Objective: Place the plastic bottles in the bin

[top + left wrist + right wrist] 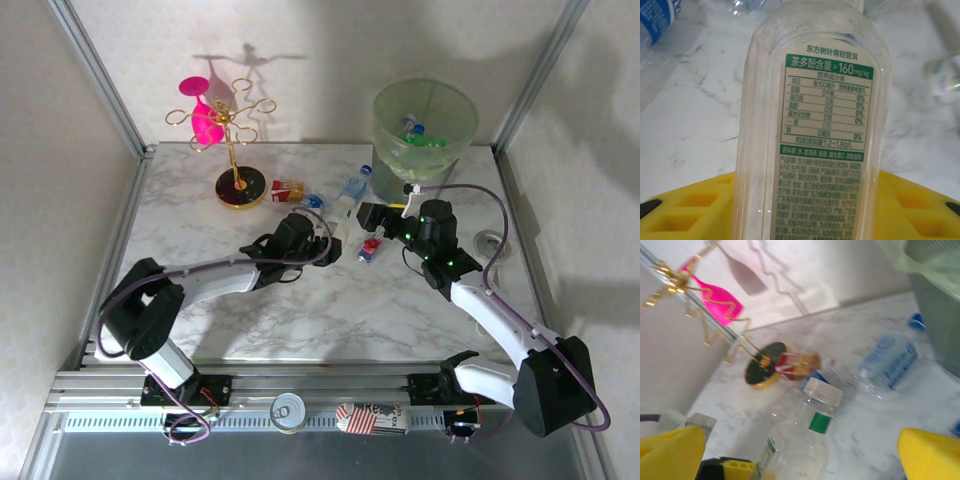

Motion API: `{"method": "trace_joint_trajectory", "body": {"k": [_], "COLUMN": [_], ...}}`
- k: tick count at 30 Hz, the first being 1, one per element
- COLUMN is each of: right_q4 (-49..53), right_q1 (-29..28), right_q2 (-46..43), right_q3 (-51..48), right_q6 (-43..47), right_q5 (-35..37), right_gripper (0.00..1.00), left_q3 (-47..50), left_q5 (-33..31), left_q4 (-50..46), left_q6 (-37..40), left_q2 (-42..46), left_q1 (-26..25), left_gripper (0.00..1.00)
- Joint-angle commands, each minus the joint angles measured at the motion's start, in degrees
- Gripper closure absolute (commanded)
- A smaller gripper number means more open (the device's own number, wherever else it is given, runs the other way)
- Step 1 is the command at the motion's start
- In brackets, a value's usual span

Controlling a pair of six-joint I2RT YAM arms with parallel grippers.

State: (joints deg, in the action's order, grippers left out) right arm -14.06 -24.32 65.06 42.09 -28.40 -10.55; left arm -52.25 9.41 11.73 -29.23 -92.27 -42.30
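Observation:
A clear bottle with a white cap and a green-and-white label lies between my left gripper's yellow fingers, and the left gripper is shut on its lower body. The cap end points toward my right gripper, which is open, with one yellow finger on either side of the bottle's neck and no contact. The pale green bin stands at the back right with several bottles inside. Loose on the table are a blue-labelled bottle, a red-labelled one and a red-labelled one.
The gold stand with a pink glass is at the back left, close to the loose bottles. A blue-capped bottle lies beside the left gripper. The bin's wall rises just right of the blue-labelled bottle.

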Motion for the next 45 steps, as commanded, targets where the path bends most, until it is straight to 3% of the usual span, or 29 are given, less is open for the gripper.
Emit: {"method": "trace_joint_trajectory", "body": {"k": [1, 5, 10, 21, 33, 36, 41, 45], "right_q4": [-8.68, -12.65, -15.78, -23.07, -22.42, -20.84, -20.38, -20.77], "right_q1": [-0.23, -0.21, -0.26, -0.34, -1.70, -1.74, -1.71, -1.72], "right_q2": [-0.57, 0.62, 2.96, 10.75, 14.44, 14.44, 15.03, 15.19], "right_q3": [-1.46, -2.58, -2.97, -2.75, -3.07, -2.75, -2.19, -1.92], "right_q6": [-3.58, -5.53, -7.84, -13.26, -14.22, -13.48, -13.19, -13.59], "right_q5": [-6.88, -11.74, -14.43, -21.82, -22.05, -21.27, -21.18, -20.86], "right_gripper": [0.01, 0.01, 0.03, 0.12, 0.17, 0.21, 0.42, 0.47], "left_q3": [5.54, 10.47, 12.82, 12.04, 10.33, 10.24, 9.80, 9.58], "left_q5": [2.87, 3.55, 2.32, -3.37, -7.84, -8.37, -8.67, -8.88], "left_q4": [17.01, 26.95, 30.79, 28.64, 25.29, 24.93, 24.46, 24.16], "left_q6": [-6.42, -7.42, -6.42, -2.00, 1.09, 1.63, 2.03, 2.13], "left_q2": [3.48, 6.49, 8.36, 8.93, 8.52, 8.73, 8.42, 8.20], "left_q1": [-0.50, -1.26, -2.68, -6.63, -8.14, -8.45, -8.85, -8.94], "left_gripper": [0.54, 0.53, 0.52, 0.52, 0.49, 0.47, 0.43, 0.35]}}
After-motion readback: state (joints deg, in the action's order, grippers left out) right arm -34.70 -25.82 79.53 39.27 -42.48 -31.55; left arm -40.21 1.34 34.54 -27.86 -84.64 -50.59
